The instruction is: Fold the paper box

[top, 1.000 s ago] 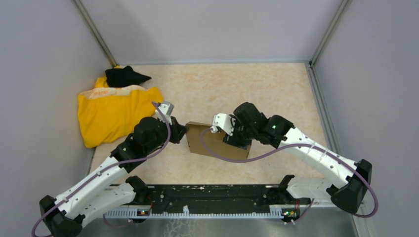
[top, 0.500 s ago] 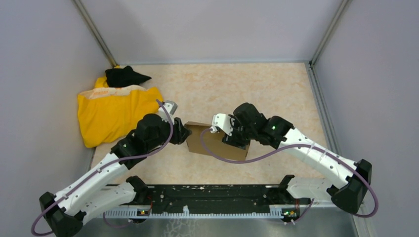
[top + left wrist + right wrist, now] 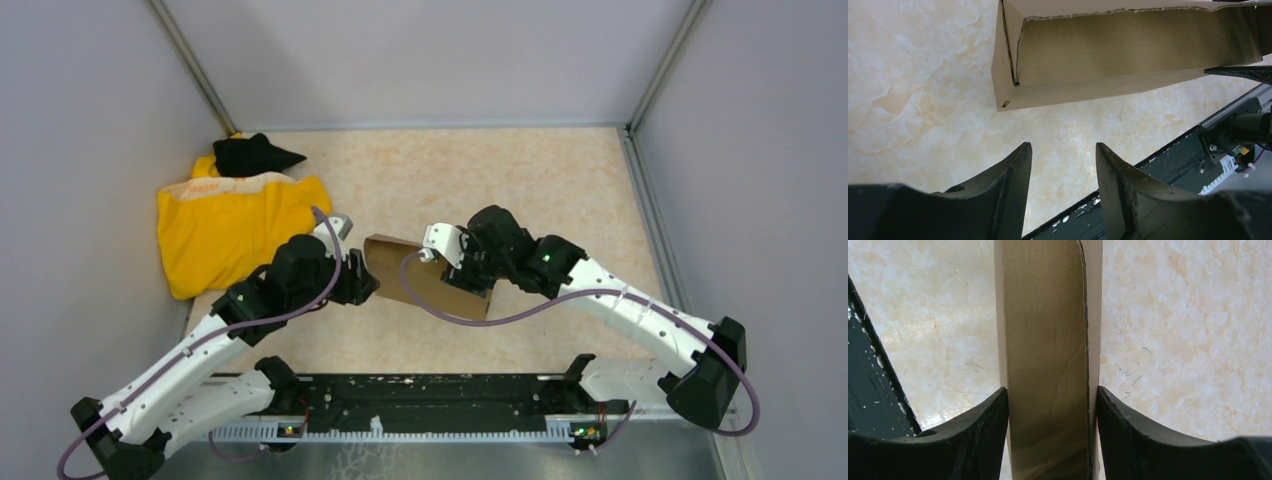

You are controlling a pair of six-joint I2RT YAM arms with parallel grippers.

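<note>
Around the middle of the table (image 3: 560,190), somewhat nearer its near edge than its far one, the paper box (image 3: 425,285) sits between my two arms as a shallow brown mailer shape, not a flat sheet, so I judge the fold to be in its late stage: walls up, lid down or nearly so. The right gripper (image 3: 1051,390) is pinching the box across its thin dimension; in the right wrist view the narrow cardboard wall fills the gap and both fingers (image 3: 983,425) touch it. The left gripper (image 3: 1063,147) stands spread with nothing between its fingers, just beside the box's left end but clear of it. From the left wrist view I see that end's corner, with a dark slit running down the seam and a ragged cardboard edge along the top of the broad face, which suggests to me a flap or tab there is not fully seated. The box looks tilted, its left end higher, though I cannot tell whether its lower edge rests on the table. As I read it, the step in hand is closing up that left end while the right arm steadies the box. The next move calls for bringing the left fingers onto the gaping corner and pressing it home gently, with the right pinch holding firm without crushing the wall. The yellow cloth (image 3: 235,230) by the table's far-left corner is well apart and no concern.
</note>
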